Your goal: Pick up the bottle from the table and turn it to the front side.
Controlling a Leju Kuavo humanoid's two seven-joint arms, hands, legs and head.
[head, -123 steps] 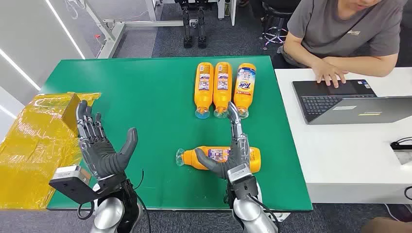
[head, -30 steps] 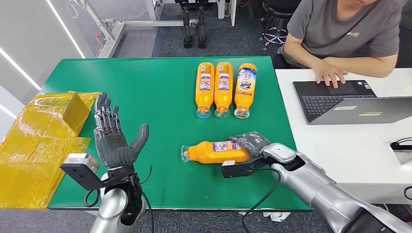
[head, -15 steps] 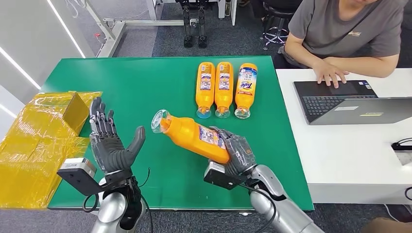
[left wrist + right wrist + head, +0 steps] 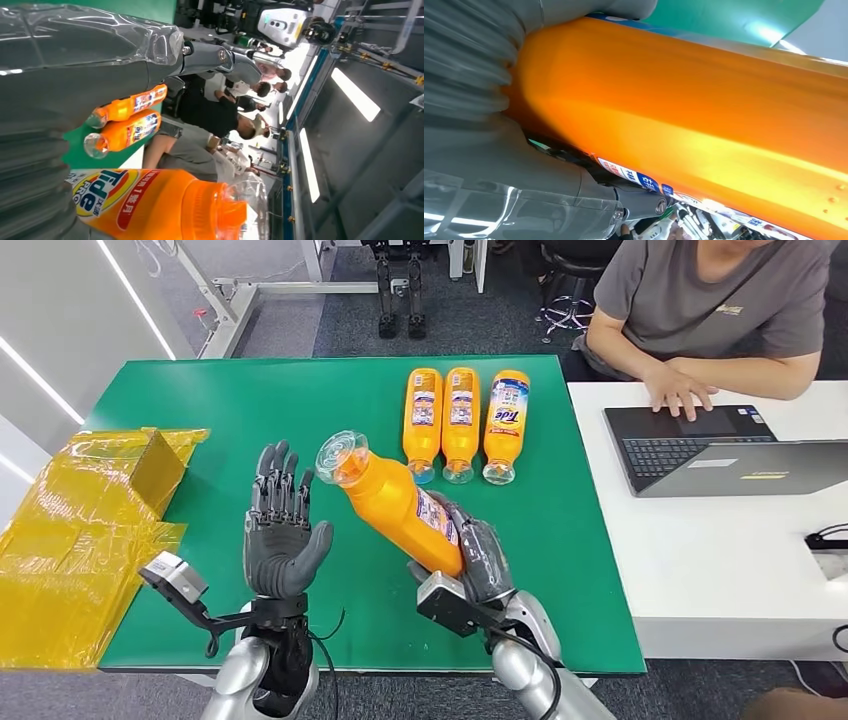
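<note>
Right hand has the bottle lifted, left hand empty.
Left hand (image 4: 282, 540) raised near table (image 4: 250, 410) front edge, fingers spread, palm toward bottle (image 4: 393, 502). Bottle tilted off the table, clear cap up-left, base gripped by right hand (image 4: 478, 560). Three bottles (image 4: 461, 423) lie side by side near far edge.

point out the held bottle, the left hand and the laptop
held bottle (image 4: 395, 508): head view, orange body below the neck
left hand (image 4: 279, 545): head view, middle of the palm
laptop (image 4: 672, 448): head view, keyboard deck
</note>
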